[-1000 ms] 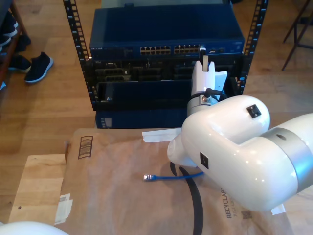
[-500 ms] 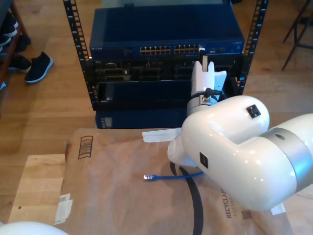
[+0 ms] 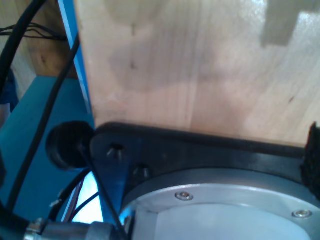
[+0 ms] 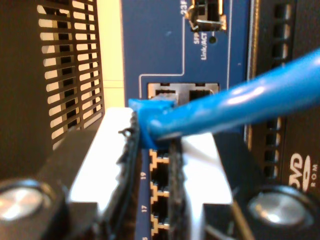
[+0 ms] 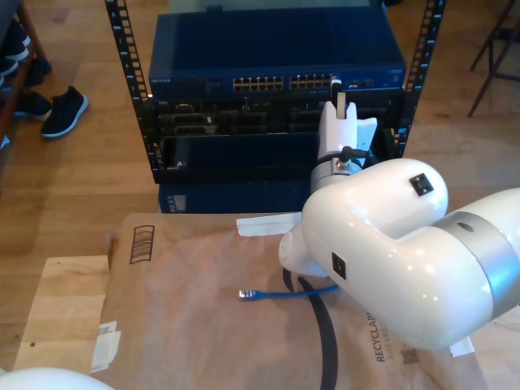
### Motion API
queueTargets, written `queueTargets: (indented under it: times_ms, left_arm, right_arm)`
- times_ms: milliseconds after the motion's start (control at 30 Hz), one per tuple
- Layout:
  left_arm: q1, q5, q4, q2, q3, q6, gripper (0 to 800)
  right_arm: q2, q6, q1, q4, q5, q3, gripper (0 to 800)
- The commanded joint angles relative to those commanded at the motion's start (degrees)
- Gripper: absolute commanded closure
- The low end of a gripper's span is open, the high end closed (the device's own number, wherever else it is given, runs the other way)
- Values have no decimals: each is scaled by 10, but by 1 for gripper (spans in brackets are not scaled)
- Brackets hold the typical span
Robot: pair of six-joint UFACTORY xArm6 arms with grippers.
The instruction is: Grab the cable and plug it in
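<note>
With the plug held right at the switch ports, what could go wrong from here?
The cable leaves my second gripper at a slant, so its plug may meet the switch skewed and jam on a port edge. The jaws grip close to the plug tip and could bump the switch face. The cable's free end lies on the brown paper and could drag.

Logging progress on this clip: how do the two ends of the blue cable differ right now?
One plug is pinched in my second hand, raised at the switch's ports; the other plug lies loose on the brown paper, untouched. Both are blue and belong to one cable.
</note>
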Motion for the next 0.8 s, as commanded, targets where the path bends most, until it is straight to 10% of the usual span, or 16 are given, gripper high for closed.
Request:
queueTargets:
  times_ms: [800]
  left_arm:
    - [0,0,0,0,0,0,0]
  right_arm:
    - [2,0,0,0,-1,-4,800]
